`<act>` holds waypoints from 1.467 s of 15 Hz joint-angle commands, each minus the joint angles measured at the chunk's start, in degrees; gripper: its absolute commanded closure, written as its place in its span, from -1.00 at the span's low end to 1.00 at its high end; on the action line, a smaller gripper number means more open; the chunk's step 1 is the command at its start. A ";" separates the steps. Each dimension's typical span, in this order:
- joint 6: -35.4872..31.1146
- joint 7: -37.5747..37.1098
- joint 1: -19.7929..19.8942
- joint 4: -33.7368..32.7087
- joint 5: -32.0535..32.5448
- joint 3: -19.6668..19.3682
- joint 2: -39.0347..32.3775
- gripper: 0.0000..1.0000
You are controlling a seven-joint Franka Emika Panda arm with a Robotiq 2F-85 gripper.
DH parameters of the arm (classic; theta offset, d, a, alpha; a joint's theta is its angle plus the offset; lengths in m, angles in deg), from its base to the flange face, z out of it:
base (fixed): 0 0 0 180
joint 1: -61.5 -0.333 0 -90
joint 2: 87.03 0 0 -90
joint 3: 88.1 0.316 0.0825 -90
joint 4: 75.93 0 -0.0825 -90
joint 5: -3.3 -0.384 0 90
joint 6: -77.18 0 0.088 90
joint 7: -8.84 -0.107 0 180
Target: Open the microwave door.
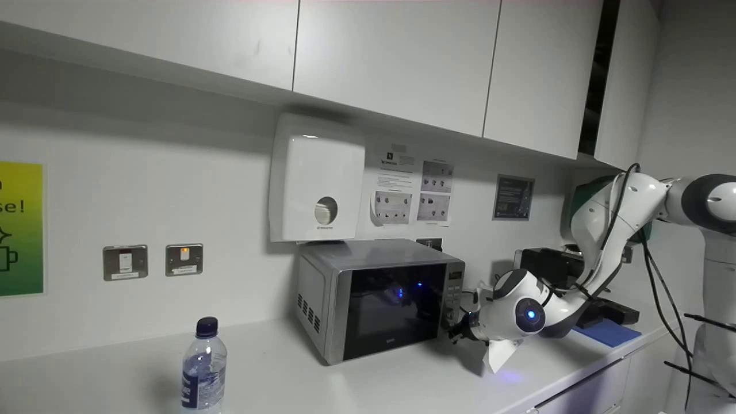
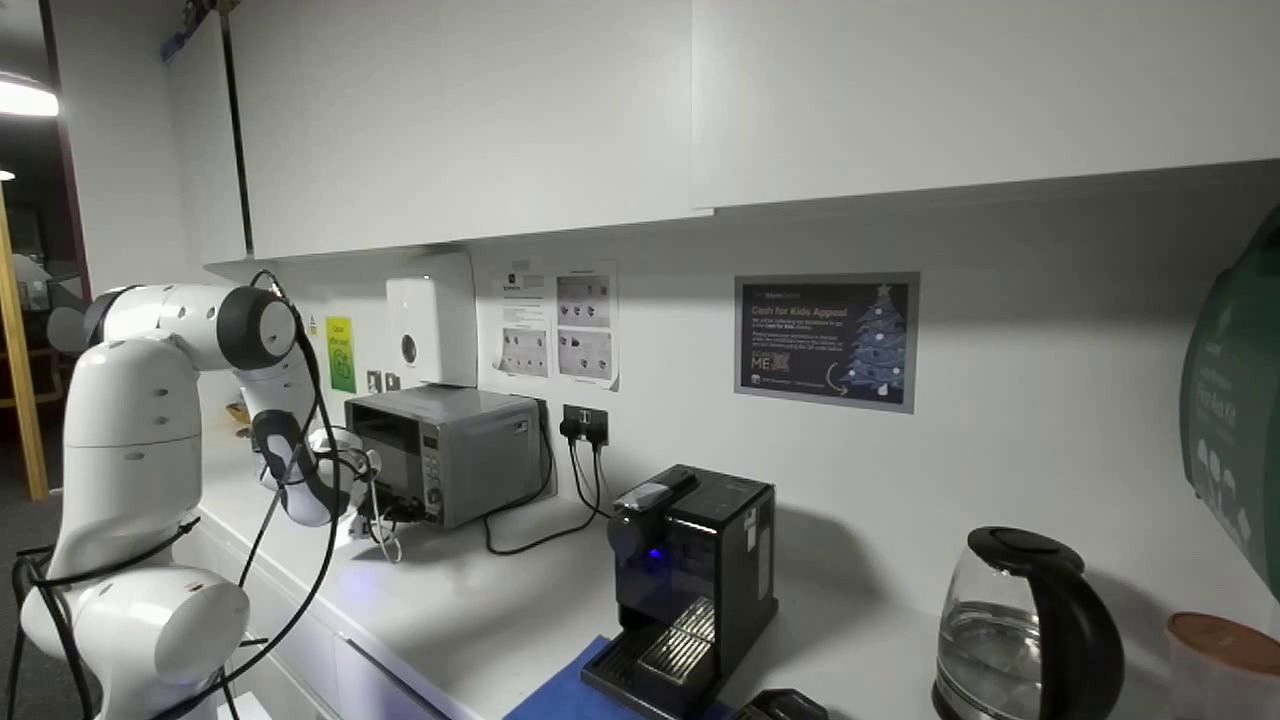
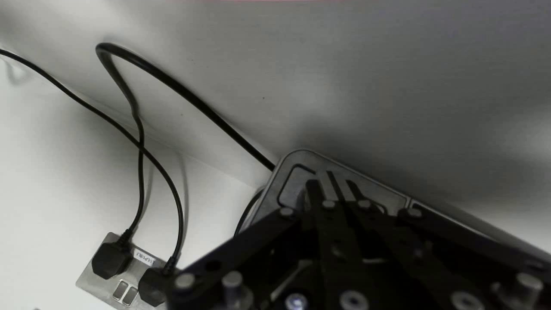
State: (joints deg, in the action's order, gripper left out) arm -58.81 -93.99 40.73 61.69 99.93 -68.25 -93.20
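The microwave door [image 1: 376, 322] is a dark glass panel with blue reflections, flush in the front of the silver-grey microwave [image 1: 374, 253]. It also shows in an exterior view [image 2: 385, 440], partly behind the arm. My gripper [image 1: 453, 333] is at the lower right of the microwave front, by the control panel [image 1: 454, 293]. In the wrist view, which stands upside down, the fingers [image 3: 338, 183] are together with nothing seen between them. They lie over a rounded rectangular outline [image 3: 295, 185] at the panel's lower corner. Whether the tips touch it, I cannot tell. The door's edge [image 3: 452, 219] is beside them.
A water bottle [image 1: 204, 371] stands on the counter [image 1: 287, 379]. A white dispenser [image 1: 319, 178] hangs above the microwave. Black cables [image 3: 189, 97] run to wall sockets [image 3: 125, 284]. A coffee machine [image 2: 690, 580] and a kettle [image 2: 1020, 630] stand farther along the counter.
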 commanded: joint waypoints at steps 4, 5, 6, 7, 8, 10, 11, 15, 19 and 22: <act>0.96 -0.20 1.48 -1.54 3.76 -0.93 0.25 1.00; 0.95 -0.24 1.53 -1.53 3.95 -0.99 0.32 1.00; 1.02 -0.11 1.61 -1.53 4.12 -1.09 0.41 1.00; 1.03 -0.13 1.67 -1.51 4.29 -1.17 0.44 1.00; 1.07 -0.14 1.71 -1.51 4.41 -1.23 0.44 1.00; 1.16 -0.20 1.83 -1.53 4.69 -1.36 0.42 1.00; 1.16 -0.19 1.87 -1.54 4.77 -1.40 0.44 1.00; 1.27 0.30 2.04 -1.93 5.02 -1.56 0.64 1.00; 1.45 0.35 2.20 -2.39 5.40 -1.79 0.58 1.00; 1.54 0.30 2.30 -2.65 5.67 -1.96 0.45 1.00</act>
State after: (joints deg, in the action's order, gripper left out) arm -58.81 -93.99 40.86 61.90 101.51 -68.75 -93.21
